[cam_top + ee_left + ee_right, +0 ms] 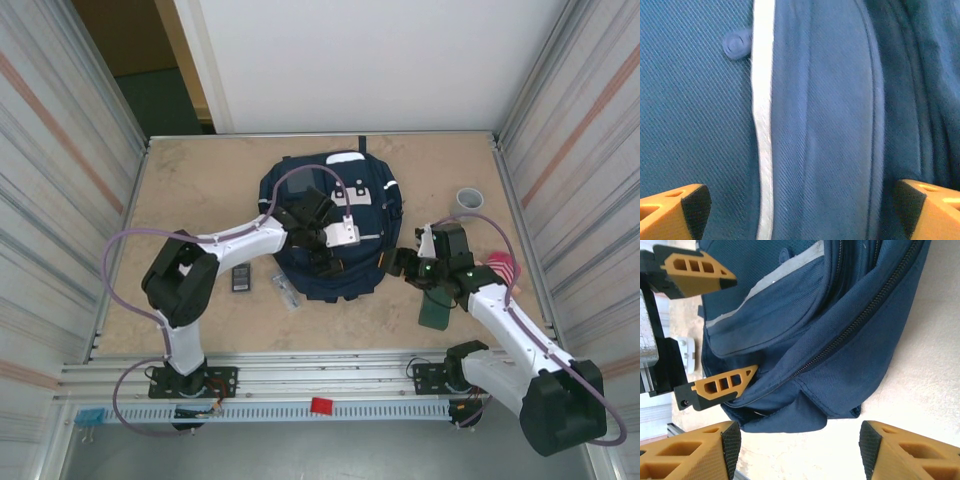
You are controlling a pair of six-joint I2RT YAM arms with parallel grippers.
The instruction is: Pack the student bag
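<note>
Hovering over the student bag [350,275], left gripper [800,201] wide open and empty, right gripper [800,442] open, empty

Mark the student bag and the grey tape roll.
student bag [300,277]: top external view, lower navy fabric.
grey tape roll [461,199]: top external view, left rim.
</note>
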